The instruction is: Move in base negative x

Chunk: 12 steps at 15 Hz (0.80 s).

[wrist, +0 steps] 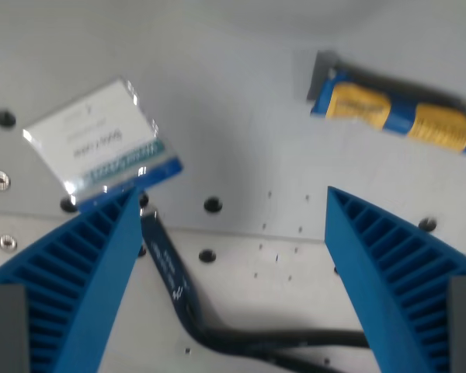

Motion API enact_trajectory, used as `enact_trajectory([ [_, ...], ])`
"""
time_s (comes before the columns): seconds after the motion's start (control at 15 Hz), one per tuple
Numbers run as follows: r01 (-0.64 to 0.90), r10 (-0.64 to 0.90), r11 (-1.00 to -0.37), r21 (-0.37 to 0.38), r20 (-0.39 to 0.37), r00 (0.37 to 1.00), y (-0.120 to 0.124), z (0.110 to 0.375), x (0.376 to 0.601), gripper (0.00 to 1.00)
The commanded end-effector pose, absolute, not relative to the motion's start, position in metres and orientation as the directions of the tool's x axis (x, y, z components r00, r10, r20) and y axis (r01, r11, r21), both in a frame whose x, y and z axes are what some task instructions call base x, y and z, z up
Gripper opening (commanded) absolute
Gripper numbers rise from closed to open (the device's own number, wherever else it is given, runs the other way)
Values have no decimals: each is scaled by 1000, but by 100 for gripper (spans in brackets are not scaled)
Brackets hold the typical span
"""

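the hand (231, 214) hangs spread wide and empty above the bench (241, 116) (a pure translation needs nothing grasped), badge card (101, 144) beside one finger.

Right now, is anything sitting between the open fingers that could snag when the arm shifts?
No. A dark lanyard strap runs across the table below the gripper. Its badge lies on the table below the finger tip on the wrist view's left. The blue-and-yellow packet lies clear.
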State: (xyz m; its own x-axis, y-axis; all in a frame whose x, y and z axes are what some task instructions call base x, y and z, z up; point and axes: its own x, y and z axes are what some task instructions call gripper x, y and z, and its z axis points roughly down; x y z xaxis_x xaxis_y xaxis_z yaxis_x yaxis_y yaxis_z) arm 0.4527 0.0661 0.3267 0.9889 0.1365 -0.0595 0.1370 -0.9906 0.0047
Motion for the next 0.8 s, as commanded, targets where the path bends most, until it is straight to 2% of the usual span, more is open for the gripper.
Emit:
enact_trajectory([
  [0.07,130,130,-992,4,-2,992,69,330,424,100],
  [0.8,130,130,-992,4,-2,992,78,322,368,100],
])
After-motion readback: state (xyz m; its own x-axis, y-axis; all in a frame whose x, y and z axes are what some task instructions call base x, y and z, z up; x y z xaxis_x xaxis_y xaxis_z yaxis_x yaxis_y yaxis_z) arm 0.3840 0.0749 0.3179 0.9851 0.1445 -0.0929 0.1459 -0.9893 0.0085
